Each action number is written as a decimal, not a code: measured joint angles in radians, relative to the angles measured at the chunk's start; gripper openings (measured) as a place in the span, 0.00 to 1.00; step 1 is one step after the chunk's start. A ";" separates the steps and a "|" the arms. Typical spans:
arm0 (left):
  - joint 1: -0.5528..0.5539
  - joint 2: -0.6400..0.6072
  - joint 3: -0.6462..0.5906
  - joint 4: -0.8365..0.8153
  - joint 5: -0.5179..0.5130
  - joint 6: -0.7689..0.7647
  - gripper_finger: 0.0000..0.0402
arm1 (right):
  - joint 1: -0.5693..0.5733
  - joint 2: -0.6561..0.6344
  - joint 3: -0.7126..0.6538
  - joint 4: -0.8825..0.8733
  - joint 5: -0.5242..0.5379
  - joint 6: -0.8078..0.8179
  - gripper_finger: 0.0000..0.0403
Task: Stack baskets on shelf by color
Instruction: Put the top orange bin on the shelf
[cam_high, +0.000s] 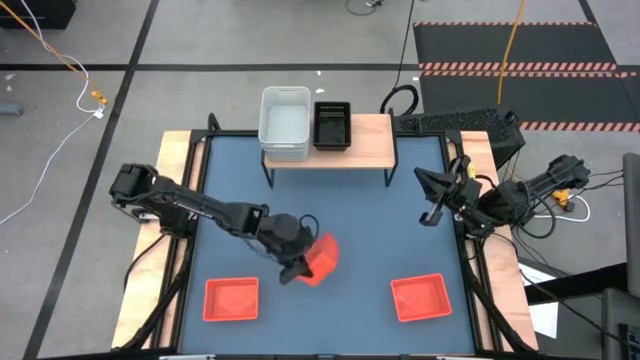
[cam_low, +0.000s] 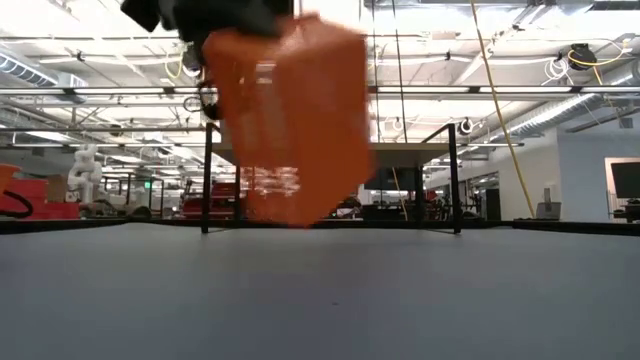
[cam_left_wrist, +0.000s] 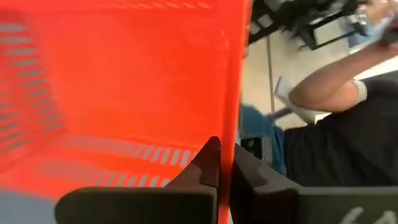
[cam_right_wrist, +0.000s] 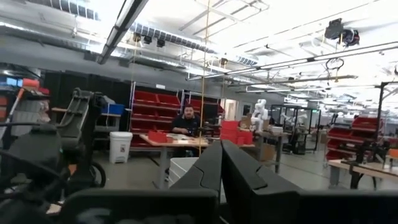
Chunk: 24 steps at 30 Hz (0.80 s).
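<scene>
My left gripper (cam_high: 297, 268) is shut on a red basket (cam_high: 322, 257) above the near-left middle of the table. In the low view this basket (cam_low: 295, 120) hangs tilted, clear of the table top. Two more red baskets (cam_high: 231, 298) (cam_high: 420, 297) rest on their bottoms near the table's front edge. On the wooden shelf (cam_high: 372, 140) at the far edge stand a white basket (cam_high: 284, 122) and a black basket (cam_high: 333, 125). My right gripper (cam_high: 432, 208) waits shut, raised at the table's right side, touching nothing. My left gripper pinches one side wall of the red basket (cam_left_wrist: 231, 118) between its two fingers, one finger (cam_left_wrist: 208, 158) inside the basket and one outside. The basket is lifted clear of the table and tilted, its slotted inside turned toward the wrist.
The shelf's thin black legs (cam_low: 207, 180) (cam_low: 452, 180) stand on the far part of the table. Dark table top lies bare between the shelf and the two near red baskets. A person's arm (cam_left_wrist: 323, 87) shows beyond the table in the left wrist view.
</scene>
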 joint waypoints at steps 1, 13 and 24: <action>-0.005 0.000 0.000 0.032 -0.014 0.024 0.02 | 0.000 0.000 0.000 -0.008 0.000 0.014 0.00; 0.076 0.051 0.255 -0.247 -0.041 0.347 0.01 | 0.027 0.004 0.021 -0.175 0.478 0.000 0.00; 0.176 0.199 0.891 -0.594 -0.400 0.804 0.02 | 0.245 0.027 0.013 -0.141 0.706 -0.031 0.00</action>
